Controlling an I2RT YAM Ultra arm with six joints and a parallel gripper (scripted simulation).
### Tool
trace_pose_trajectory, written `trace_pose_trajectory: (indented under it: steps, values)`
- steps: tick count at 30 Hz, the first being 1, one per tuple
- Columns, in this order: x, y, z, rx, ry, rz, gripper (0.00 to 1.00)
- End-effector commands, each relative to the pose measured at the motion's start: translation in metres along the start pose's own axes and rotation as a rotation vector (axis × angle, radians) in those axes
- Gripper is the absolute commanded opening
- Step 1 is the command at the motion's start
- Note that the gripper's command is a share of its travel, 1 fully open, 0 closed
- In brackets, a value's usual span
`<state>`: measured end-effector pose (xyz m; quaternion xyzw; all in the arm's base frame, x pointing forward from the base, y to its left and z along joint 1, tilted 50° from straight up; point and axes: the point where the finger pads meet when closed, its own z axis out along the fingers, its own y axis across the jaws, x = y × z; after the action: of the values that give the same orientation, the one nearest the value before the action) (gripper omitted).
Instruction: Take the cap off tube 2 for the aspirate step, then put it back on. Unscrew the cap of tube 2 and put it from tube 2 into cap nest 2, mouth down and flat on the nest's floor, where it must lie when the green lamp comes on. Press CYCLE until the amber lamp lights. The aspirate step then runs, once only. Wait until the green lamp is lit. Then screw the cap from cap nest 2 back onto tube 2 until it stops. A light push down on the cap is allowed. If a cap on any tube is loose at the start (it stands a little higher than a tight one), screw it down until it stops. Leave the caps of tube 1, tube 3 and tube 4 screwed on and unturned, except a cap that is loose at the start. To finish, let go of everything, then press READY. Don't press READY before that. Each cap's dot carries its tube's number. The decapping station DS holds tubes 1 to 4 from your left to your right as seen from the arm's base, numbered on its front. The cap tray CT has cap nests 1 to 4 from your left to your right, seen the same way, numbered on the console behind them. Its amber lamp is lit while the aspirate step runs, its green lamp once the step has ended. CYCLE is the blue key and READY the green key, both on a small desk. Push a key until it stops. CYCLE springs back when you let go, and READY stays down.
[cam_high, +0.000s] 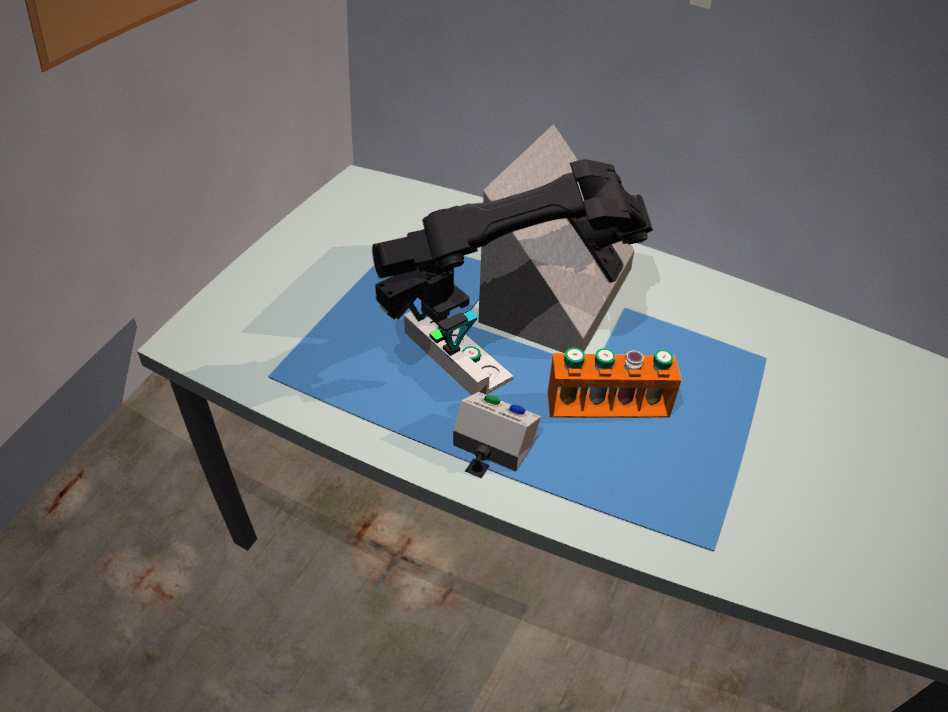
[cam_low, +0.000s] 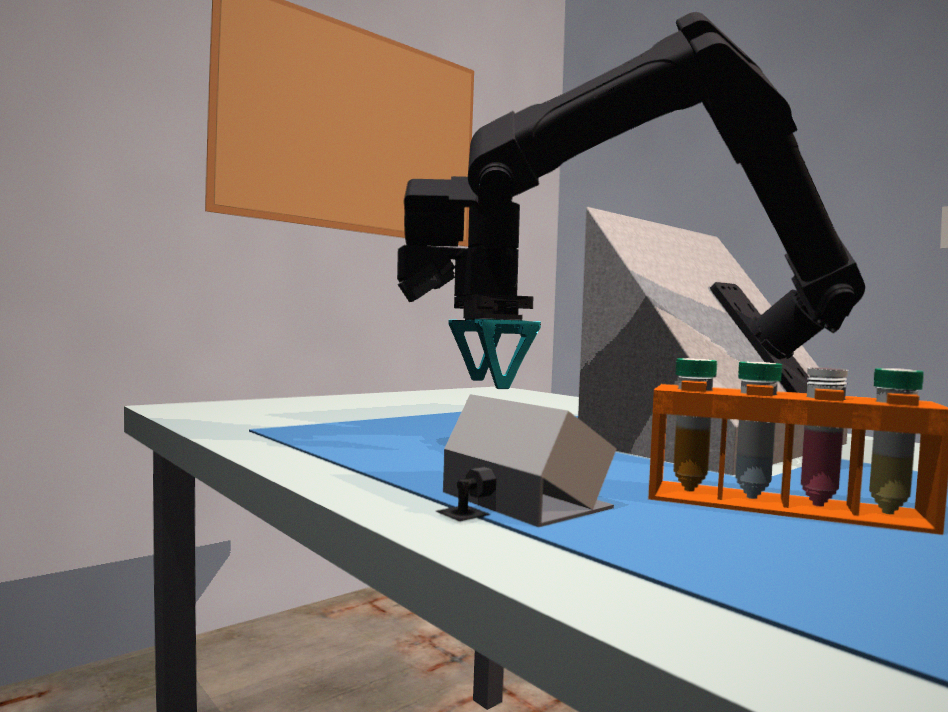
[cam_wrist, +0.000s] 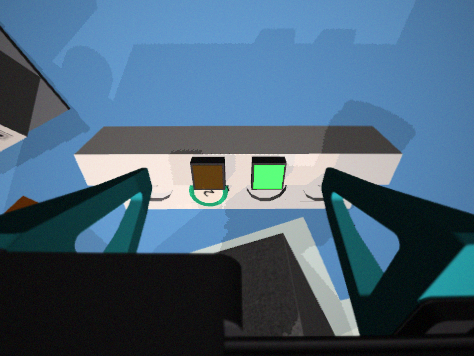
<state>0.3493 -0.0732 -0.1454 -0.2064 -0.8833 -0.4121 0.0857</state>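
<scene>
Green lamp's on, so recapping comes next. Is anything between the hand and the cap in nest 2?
Nothing visible: the open hand hangs above the cap tray, the cap bare in its nest.

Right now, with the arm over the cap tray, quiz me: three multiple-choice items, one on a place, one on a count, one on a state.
1. Where does the removed cap lie?
A. In a nest of the cap tray
B. On the key desk
C. Between the fingers

2. How many tubes in the orange rack wear a green cap?
A. Two
B. Three
C. Four

3. Which lamp on the console is lit?
A. Amber
B. Green
C. Neither

Answers:
1. A: the cap sits in a round nest of the tray, and the gripper hangs open above it, holding nothing.
2. B: three tubes have green caps, and one shows its bare threaded mouth.
3. B: in the wrist view the green lamp glows bright, while the amber lamp is dull brown.
</scene>
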Motion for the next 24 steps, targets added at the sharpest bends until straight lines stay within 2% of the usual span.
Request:
trace_pose_trajectory:
  steps: [1, 19, 20, 24]
  values:
    - [-0.004, 0.000, -0.005, 0.002, -0.018, -0.008, 1.00]
    - [-0.004, 0.000, -0.005, 0.002, -0.018, -0.008, 1.00]
    - [0.001, 0.002, -0.012, 0.002, -0.018, -0.008, 0.47]
    - [0.021, 0.011, -0.037, 0.002, -0.017, -0.007, 0.47]
